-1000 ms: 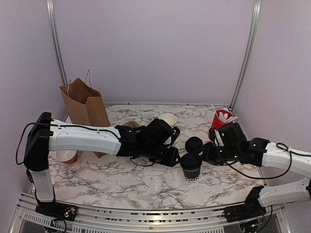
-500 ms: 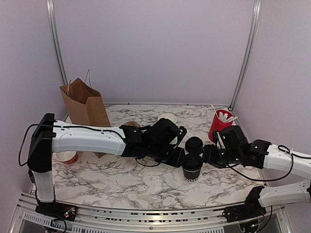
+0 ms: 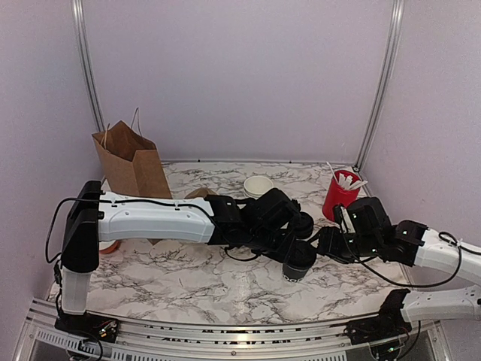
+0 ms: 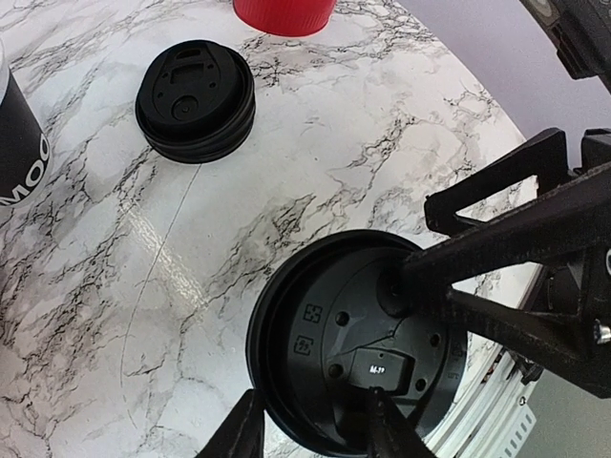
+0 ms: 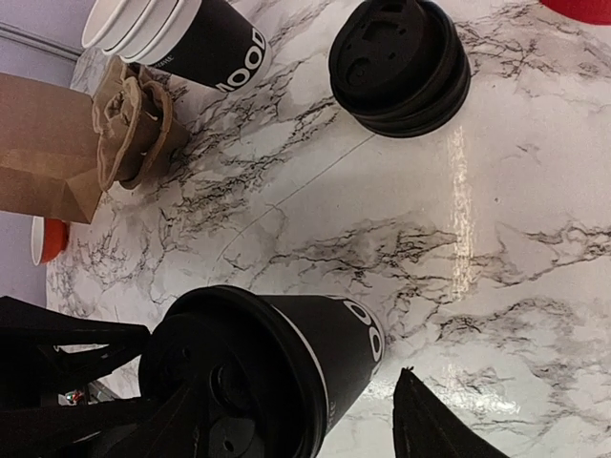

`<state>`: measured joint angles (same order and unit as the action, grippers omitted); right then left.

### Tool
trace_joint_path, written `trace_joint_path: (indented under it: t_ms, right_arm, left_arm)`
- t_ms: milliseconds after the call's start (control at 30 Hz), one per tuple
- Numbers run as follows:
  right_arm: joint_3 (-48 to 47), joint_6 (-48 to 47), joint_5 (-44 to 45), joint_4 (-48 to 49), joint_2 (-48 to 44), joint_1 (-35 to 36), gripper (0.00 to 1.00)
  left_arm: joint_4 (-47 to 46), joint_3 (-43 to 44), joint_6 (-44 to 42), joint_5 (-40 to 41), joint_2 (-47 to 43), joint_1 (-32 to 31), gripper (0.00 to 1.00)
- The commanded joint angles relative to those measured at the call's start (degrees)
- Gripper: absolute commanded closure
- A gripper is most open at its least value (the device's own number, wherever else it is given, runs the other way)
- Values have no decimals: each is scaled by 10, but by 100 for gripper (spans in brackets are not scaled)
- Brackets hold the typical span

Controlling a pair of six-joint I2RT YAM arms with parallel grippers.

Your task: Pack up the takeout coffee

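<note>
A takeout coffee cup, black with white lettering and a black lid, stands on the marble between both grippers and looks slightly tilted. My left gripper hovers over it, open; its fingers straddle the lid's rim, one outside and one over the top. My right gripper is open around the cup's side, and marble shows between the cup and one finger. In the top view the right gripper sits just right of the cup.
A stack of loose black lids lies just behind the cup. Unlidded black cups are nested at centre back, and a red cup of stirrers is at the right. A brown paper bag stands back left, with crumpled brown paper beside it.
The left arm reached further right and now covers the left edge of the lidded cup and part of the lid stack. The right gripper's jaws spread wide off the cup. The left jaws eased apart slightly.
</note>
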<state>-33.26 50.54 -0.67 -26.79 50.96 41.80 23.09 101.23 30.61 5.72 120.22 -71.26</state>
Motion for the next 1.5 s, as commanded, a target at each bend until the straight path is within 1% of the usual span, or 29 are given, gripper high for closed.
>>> trace_joint_path:
  t_ms: [0, 100, 200, 500, 600, 800, 933, 1033, 1267, 1467]
  right_arm:
    - [-44, -15, -19, 4, -4, -3, 37]
    - [-61, -23, -10, -11, 1, -3, 37]
    - [-80, -37, 19, -43, 15, -3, 37]
    - [-133, -74, 56, -99, 46, -3, 37]
    - [-148, -83, 62, -109, 52, -2, 36]
    - [-182, -108, 83, -121, 81, 13, 34]
    - [-220, -119, 131, -144, 119, 54, 32]
    - [-247, -126, 150, -150, 149, 82, 31]
    - [-313, -156, 151, -134, 219, 90, 22]
    - [-390, -184, 146, -144, 294, 92, 17]
  left_arm:
    - [51, 10, -9, 19, 13, -3, 64]
    - [50, 11, -9, 18, 12, -3, 64]
    - [50, 22, -13, 14, 9, -3, 63]
    - [50, 89, -25, 0, -22, -1, 59]
    - [48, 80, -22, 8, -42, 3, 59]
    - [24, 20, -14, 41, -109, 20, 56]
    - [4, -33, -8, 66, -162, 33, 52]
    - [-18, -82, -2, 81, -204, 48, 48]
    - [-53, -182, 2, 118, -304, 80, 39]
    - [-60, -226, -3, 140, -362, 100, 29]
